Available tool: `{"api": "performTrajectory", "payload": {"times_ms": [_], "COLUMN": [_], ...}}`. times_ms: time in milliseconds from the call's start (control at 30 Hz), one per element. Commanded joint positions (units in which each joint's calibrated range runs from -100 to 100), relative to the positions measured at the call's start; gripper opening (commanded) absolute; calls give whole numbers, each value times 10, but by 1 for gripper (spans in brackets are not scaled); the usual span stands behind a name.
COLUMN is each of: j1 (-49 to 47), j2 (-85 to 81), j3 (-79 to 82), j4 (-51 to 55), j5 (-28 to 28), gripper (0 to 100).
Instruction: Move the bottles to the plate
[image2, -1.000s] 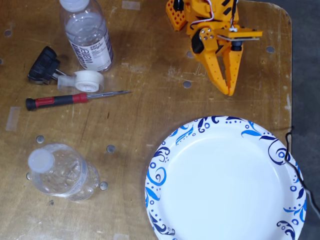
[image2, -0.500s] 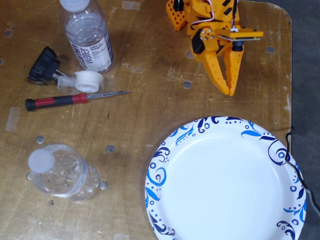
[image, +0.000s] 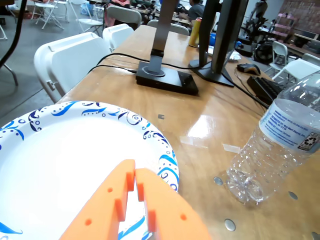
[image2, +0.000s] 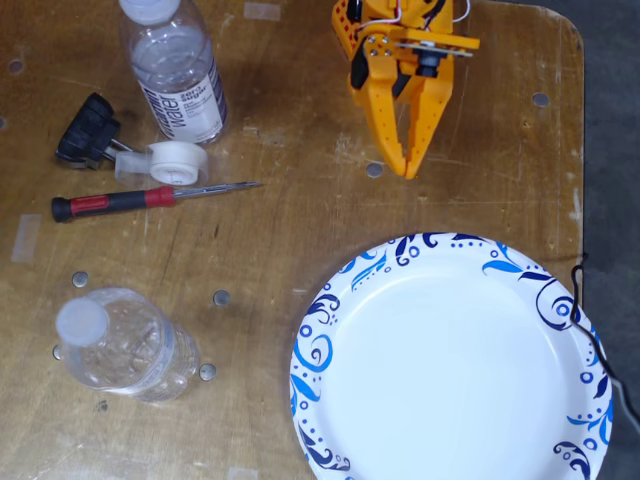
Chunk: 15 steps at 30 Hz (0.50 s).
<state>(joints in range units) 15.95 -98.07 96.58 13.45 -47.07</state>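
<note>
My orange gripper is shut and empty, hanging over bare table just beyond the far rim of the white plate with blue swirls. In the wrist view its fingertips meet over the plate. One clear bottle with a white cap and a white label with dark lettering stands at the top left of the fixed view. A second clear, ribbed bottle stands at the lower left. The wrist view shows it at the right, upright, with a pale label. Both bottles stand on the table, apart from the plate.
A clear tape roll, a red-and-black screwdriver and a small black part lie between the bottles. Metal discs dot the tabletop. In the wrist view, monitor stands, cables and white chairs are farther off.
</note>
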Motion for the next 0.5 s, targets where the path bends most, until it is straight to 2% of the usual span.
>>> {"api": "performTrajectory", "payload": {"times_ms": [0,467], "j1": [-8,-6], "j2": [-7,-7], "j3": [-13,-11], "j4": [-7,-7], "j5": [-2,-2], "gripper": [1,1]}}
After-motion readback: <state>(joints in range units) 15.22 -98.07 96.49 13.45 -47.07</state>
